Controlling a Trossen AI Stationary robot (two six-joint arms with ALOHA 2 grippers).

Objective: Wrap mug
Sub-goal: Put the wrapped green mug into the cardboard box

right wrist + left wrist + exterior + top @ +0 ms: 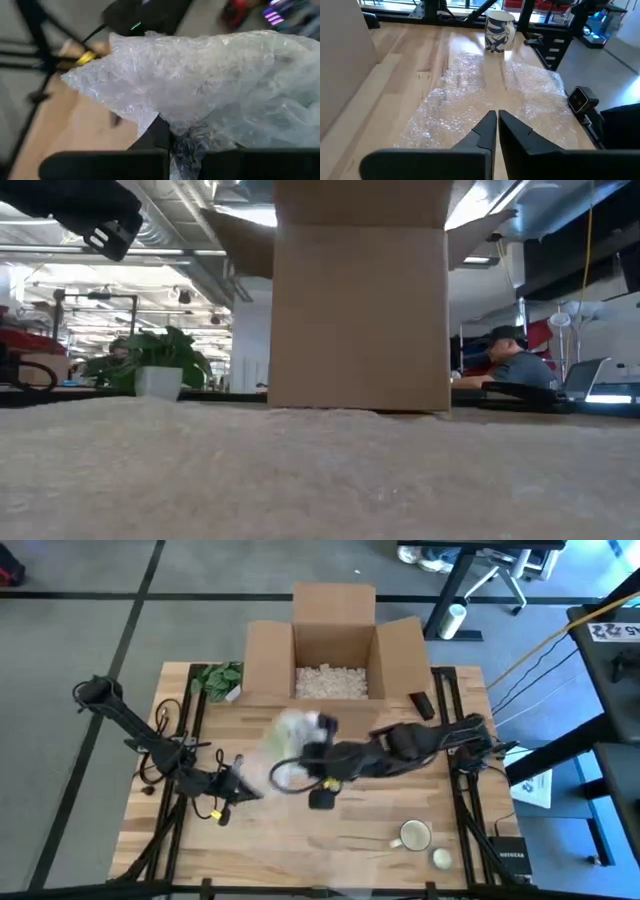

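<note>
Mug [413, 835] stands well apart from right hand [312, 762] clutching bubble wrap [290, 730].

The wooden counter [300, 840] carries an open cardboard box [333, 650] at its far edge, with white packing peanuts [331, 681] inside. A small green plant [218, 679] stands just beside the box, at the far left corner. A sheet of bubble wrap [490, 95] lies spread on the middle of the counter. Near the front right corner stands a mug [413, 835], with a small round pale thing [441, 858] just beside it. A small black device [422, 706] lies near the box's right flap.
</note>
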